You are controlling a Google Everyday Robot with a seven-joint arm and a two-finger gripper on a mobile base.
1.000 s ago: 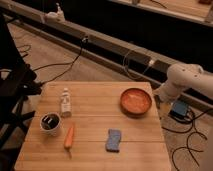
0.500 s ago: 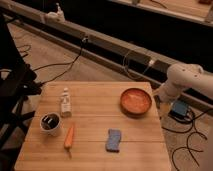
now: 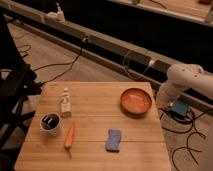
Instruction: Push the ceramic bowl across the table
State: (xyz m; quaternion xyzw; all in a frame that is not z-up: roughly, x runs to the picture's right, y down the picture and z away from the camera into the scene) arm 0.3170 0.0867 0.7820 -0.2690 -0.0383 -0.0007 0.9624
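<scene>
The ceramic bowl (image 3: 136,101) is wide, shallow and orange-red. It sits upright on the light-wood table (image 3: 95,160), near the far right corner. My white arm (image 3: 186,79) comes in from the right and bends down beside the table's right edge. The gripper (image 3: 162,99) is at the low end of the arm, just right of the bowl and a little apart from it, well above table height. It holds nothing that I can see.
On the table's left half stand a small clear bottle (image 3: 65,102) and a white cup with dark contents (image 3: 50,123). An orange carrot (image 3: 69,136) and a blue sponge (image 3: 113,140) lie near the front. A blue box (image 3: 178,108) and cables lie on the floor at right. A dark stand (image 3: 15,85) is at left.
</scene>
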